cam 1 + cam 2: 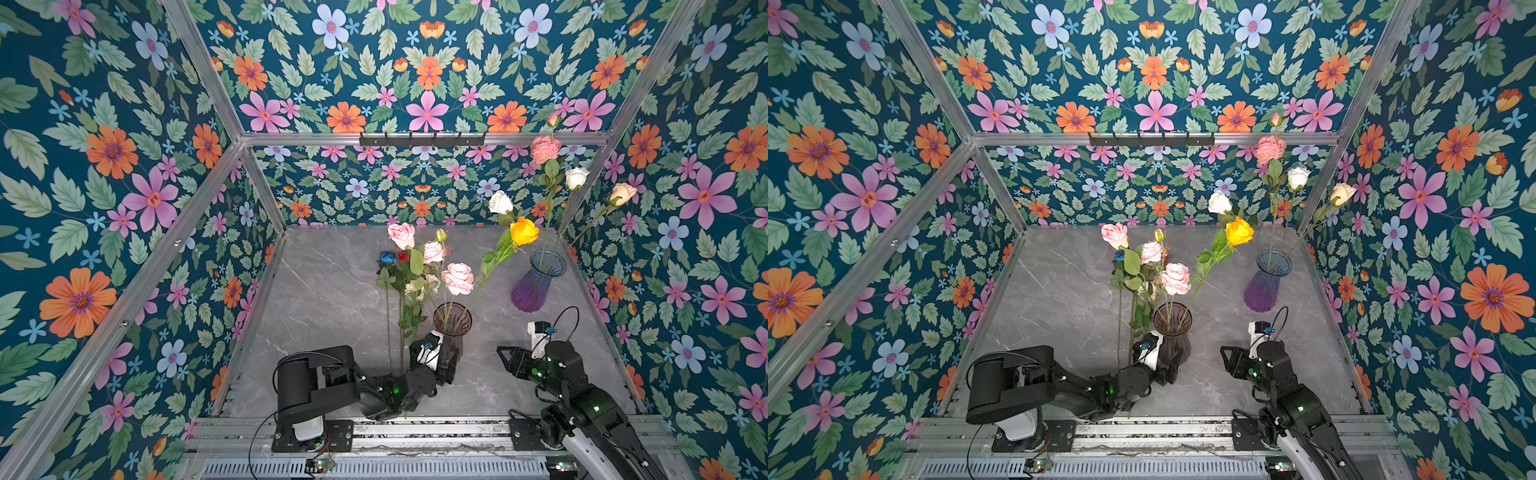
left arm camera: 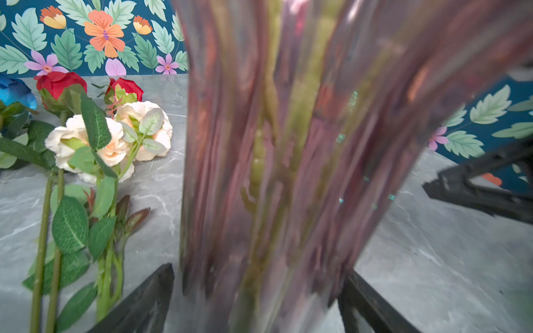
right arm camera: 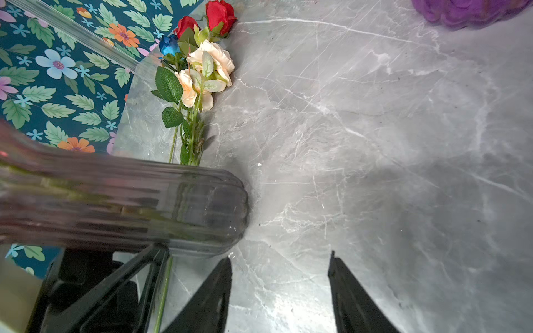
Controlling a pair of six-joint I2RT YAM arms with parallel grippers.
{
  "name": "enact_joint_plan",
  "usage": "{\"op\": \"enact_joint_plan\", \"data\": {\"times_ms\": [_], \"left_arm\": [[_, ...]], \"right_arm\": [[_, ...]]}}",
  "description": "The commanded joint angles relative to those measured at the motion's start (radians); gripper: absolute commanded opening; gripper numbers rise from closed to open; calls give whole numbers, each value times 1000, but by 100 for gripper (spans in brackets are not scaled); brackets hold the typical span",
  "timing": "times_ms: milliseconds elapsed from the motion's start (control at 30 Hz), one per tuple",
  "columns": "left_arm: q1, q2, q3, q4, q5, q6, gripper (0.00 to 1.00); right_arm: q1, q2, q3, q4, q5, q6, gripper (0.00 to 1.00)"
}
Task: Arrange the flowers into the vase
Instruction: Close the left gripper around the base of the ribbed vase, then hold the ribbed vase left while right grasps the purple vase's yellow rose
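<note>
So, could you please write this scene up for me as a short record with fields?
table: grey marble-look tabletop
near vase: dark smoky ribbed glass vase, holding pink roses and an orange-yellow rose
far vase: purple-blue ribbed glass vase, holding a pink peony, a white rose, a peach rose
loose: cream, red and blue flowers lying on the table beside the dark vase
left gripper: jaws wide, one either side of the dark vase's body; contact unclear
right gripper: open, empty, over bare table

Loose flowers [image 1: 414,289] lie left of the near vase [image 1: 453,345].
</note>
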Motion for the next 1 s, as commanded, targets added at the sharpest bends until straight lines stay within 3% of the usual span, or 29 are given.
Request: {"op": "enact_joint_plan", "data": {"times_ms": [0,200,433,700,967], "left_arm": [[57,18,31,-31,61,20,88],[156,54,51,5,125,33,87],[162,49,59,90,275,228,90],[190,-7,20,113,441,302,90],[194,-38,23,34,429,320,90]], "right_arm": [[1,1,5,25,8,-5,56],[1,6,5,29,5,-7,56],[1,18,7,34,5,-8,56],[1,18,8,31,7,-7,56],[1,73,102,68,24,24,55]]}}
